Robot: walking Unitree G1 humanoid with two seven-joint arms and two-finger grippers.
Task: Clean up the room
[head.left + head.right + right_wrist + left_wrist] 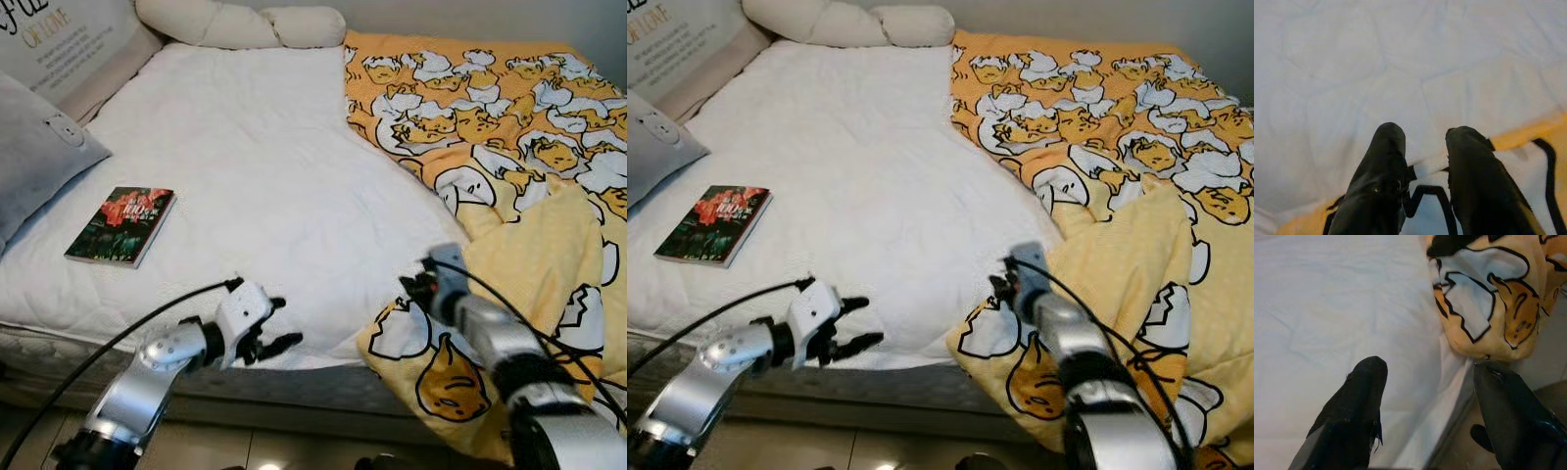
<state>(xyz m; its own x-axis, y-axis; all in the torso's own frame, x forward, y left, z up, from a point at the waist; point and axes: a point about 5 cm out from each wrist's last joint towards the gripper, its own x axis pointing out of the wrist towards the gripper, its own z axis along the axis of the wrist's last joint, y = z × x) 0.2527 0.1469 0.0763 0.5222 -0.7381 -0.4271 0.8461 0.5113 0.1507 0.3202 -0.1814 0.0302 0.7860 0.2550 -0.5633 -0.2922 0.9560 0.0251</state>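
Bed (245, 166) with white quilted cover, seen from its near edge. The left gripper (272, 325) hangs at that edge with its jaws spread wide and nothing between them; in the left wrist view one finger (1359, 401) lies over the white cover and the other over the drop at the side of the mattress. Just beyond the open jaws, to their right, hangs a bunched fold of the yellow blanket (509, 147) printed with cartoon egg figures.

The right gripper (411, 286) sits at the near corner of that blanket, where the cloth meets the white cover. Its jaws stand narrowly apart, and in the right wrist view the blanket's edge (1425, 169) lies in the slot between the two fingers (1383, 166); whether they pinch the cloth cannot be told. The rest of the blanket lies rumpled behind and to the right of these jaws, draped over the bed's side.

A book (121, 225) with a dark red-and-green jacket lies flat on the cover, well beyond and left of the left jaws. A grey pillow (39, 157) lies just left of the book; cream cushions (240, 24) line the far edge.
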